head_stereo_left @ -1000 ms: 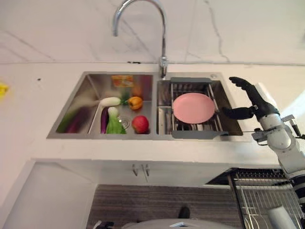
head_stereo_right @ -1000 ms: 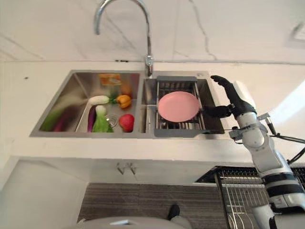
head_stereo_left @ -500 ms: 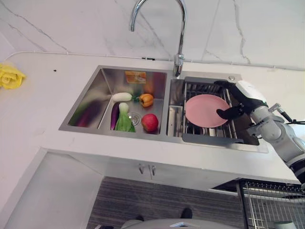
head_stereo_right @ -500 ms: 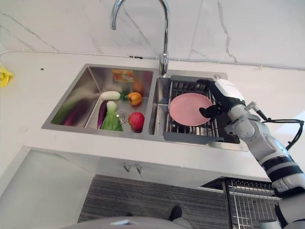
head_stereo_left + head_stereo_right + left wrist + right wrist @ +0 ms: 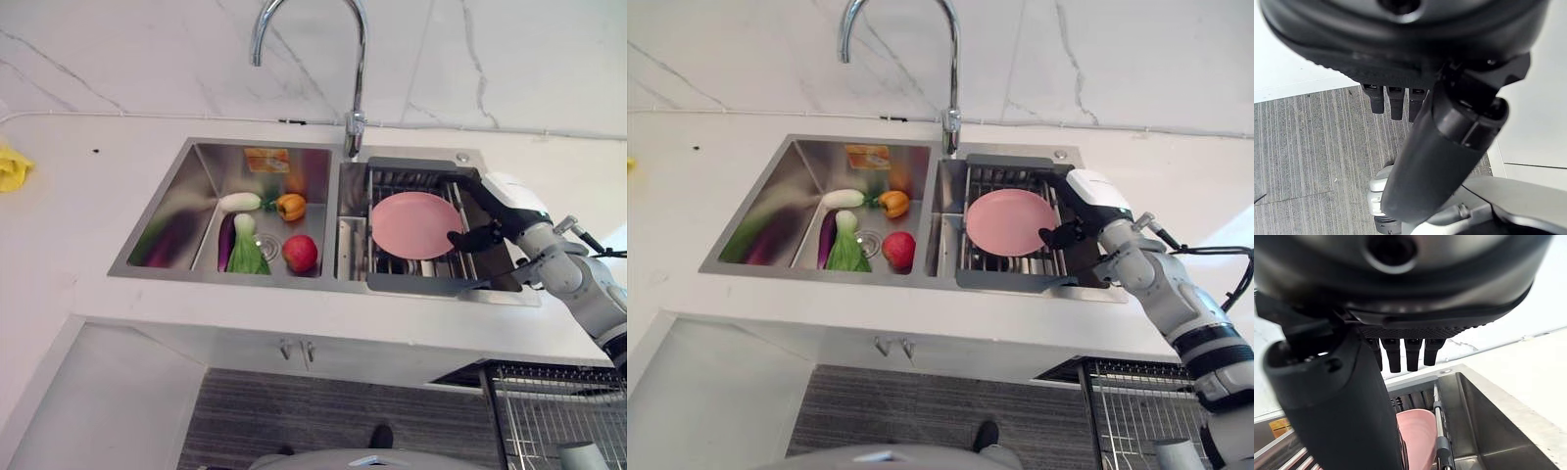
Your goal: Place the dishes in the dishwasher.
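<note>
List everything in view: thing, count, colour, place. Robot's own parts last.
Plate: one, pink, on the rack in the right sink basin.
Rack: one, dark grey, across the right basin.
Sink: one, steel, two basins, set in the white counter.
Faucet: one, chrome, behind the sink.
Apple: one, red, left basin.
Bell pepper: one, orange, left basin.
Eggplant: one, purple, left basin.
Leafy green: one, green, left basin.
Wire basket: one, metal, below the counter on the right.
Yellow object: one, counter's far left.
Right robot hand: dark, open, thumb at the plate's edge.
Left robot hand: dark, open, above the floor.
</note>
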{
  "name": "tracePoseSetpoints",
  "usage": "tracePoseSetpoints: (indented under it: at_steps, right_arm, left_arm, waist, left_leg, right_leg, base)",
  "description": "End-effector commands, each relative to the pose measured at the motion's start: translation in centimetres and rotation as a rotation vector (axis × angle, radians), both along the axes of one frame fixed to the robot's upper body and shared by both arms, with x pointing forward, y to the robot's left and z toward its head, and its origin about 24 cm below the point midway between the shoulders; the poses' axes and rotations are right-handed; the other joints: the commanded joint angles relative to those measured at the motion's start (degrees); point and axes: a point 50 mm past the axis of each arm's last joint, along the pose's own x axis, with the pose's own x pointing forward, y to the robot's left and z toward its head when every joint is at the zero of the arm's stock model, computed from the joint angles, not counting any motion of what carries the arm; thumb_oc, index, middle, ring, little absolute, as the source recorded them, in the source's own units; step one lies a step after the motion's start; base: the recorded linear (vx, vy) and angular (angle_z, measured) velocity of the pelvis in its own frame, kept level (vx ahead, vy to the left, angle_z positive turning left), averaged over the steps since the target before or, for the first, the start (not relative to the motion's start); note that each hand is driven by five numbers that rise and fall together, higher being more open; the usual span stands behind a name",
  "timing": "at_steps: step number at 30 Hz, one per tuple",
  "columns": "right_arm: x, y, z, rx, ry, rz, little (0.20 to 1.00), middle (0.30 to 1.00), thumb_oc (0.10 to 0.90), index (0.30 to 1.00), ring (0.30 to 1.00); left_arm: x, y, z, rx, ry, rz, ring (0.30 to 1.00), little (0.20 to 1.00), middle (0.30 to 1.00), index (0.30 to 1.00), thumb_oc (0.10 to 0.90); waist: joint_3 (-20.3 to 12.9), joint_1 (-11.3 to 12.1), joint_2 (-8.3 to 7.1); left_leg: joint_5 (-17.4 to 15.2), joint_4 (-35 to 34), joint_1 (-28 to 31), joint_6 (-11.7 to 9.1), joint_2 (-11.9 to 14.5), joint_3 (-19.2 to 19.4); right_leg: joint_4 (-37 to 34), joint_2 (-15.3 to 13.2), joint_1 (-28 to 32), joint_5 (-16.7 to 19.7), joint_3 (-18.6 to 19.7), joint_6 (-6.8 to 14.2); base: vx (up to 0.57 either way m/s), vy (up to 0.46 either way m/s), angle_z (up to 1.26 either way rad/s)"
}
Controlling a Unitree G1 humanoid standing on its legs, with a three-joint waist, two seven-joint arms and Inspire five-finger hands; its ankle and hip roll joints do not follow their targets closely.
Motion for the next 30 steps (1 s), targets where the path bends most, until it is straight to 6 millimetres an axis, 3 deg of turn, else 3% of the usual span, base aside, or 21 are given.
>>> tracePoseSetpoints:
  at_steps: [1, 10, 21, 24, 26, 30]
  right_arm:
    - [0.6, 1.3, 4.1, -0.014, -0.180, 0.074, 0.900, 0.900, 0.800, 0.900, 0.900]
    - [0.7, 2.1, 2.9, -0.039, -0.120, 0.113, 0.900, 0.900, 0.800, 0.900, 0.900]
    - [1.0, 2.5, 2.5, -0.066, -0.111, 0.121, 0.900, 0.900, 0.800, 0.900, 0.900]
    - [1.1, 2.5, 2.4, -0.135, -0.103, 0.129, 0.900, 0.900, 0.800, 0.900, 0.900]
    - [1.2, 2.8, 2.5, -0.373, -0.088, 0.192, 0.900, 0.900, 0.800, 0.900, 0.900]
    - [1.5, 3.3, 1.9, -0.521, -0.072, 0.240, 0.900, 0.900, 0.800, 0.900, 0.900]
  left_arm:
    - [0.9, 1.6, 0.4, 0.037, 0.009, -0.067, 0.900, 0.900, 0.900, 0.900, 0.800]
    - [1.5, 0.8, 0.3, 0.004, -0.019, -0.075, 0.900, 0.900, 0.900, 0.900, 0.800]
    - [0.4, 1.0, 0.2, 0.006, 0.008, -0.069, 0.900, 0.900, 0.900, 0.900, 0.800]
    - [0.4, 1.1, 0.2, 0.010, 0.007, -0.067, 0.900, 0.900, 0.900, 0.900, 0.800]
    - [0.4, 1.1, 0.3, 0.010, 0.001, -0.075, 0.900, 0.900, 0.900, 0.900, 0.800]
    - [0.5, 1.0, 0.2, 0.010, 0.000, -0.081, 0.900, 0.900, 0.900, 0.900, 0.800]
  waist:
    - [-2.1, 0.4, -4.64]
    - [-2.0, -0.2, -4.03]
    - [-1.7, 0.5, -3.73]
    - [-1.7, 0.7, -3.85]
    - [-1.6, 1.1, -4.20]
    - [-1.6, 1.0, -4.30]
  left_leg:
    - [0.5, 0.3, 0.1, -2.9, 1.9, 2.2]
    - [0.2, 0.2, 0.6, -2.7, 1.5, 2.6]
    - [0.2, 0.2, 0.2, -2.6, 1.3, 2.0]
    - [0.2, 0.2, 0.1, -2.6, 1.4, 1.8]
    - [0.2, 0.2, 0.0, -2.7, 1.5, 1.7]
    - [0.1, 0.2, 0.1, -2.8, 1.7, 1.7]
  right_leg:
    - [1.0, -3.0, 5.7, -7.7, -0.1, 3.7]
    - [1.0, -3.1, 5.7, -7.6, 0.5, 3.8]
    - [1.0, -3.2, 5.6, -7.6, 0.1, 3.8]
    - [1.1, -3.2, 5.7, -7.7, 0.0, 3.7]
    - [1.1, -3.1, 5.7, -7.7, -0.2, 3.8]
    - [1.1, -3.1, 5.8, -7.8, -0.2, 3.9]
  base:
    - [0.00, 0.009, -0.13]
    - [0.00, 0.007, -0.03]
    - [0.00, 0.000, 0.00]
    - [0.00, 0.000, 0.00]
    - [0.00, 0.000, 0.00]
    - [0.00, -0.003, 0.02]
